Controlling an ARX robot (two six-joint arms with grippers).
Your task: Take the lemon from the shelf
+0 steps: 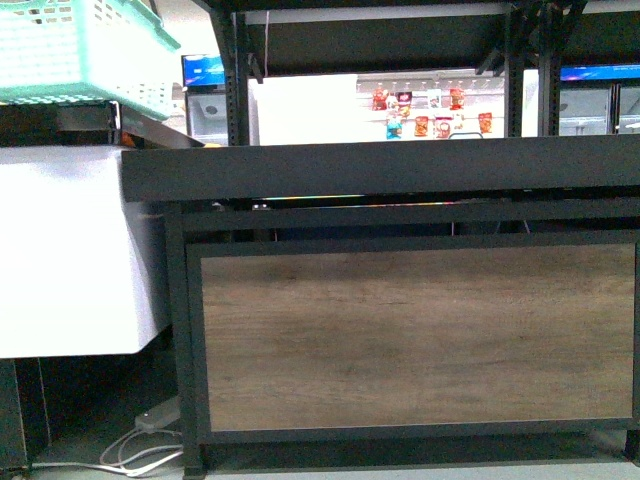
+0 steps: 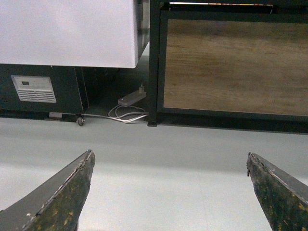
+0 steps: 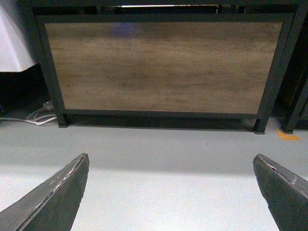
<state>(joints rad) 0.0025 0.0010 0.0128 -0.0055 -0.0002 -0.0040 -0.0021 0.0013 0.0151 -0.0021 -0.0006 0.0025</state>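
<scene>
Gaping wide and empty, left tool (image 2: pixel 169 155) and right tool (image 3: pixel 171 157) face the shelf (image 1: pixel 400 340) across grey floor (image 3: pixel 144 142).

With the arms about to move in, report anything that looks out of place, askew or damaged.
Tangled white cables and a power strip lie on the floor by the shelf leg, a possible snag hazard. The left gripper's fingers look scuffed and speckled. Nothing else stands out.

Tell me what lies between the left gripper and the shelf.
Bare grey floor separates the left gripper from the shelf, in the left wrist view; a power strip lies aside.
</scene>
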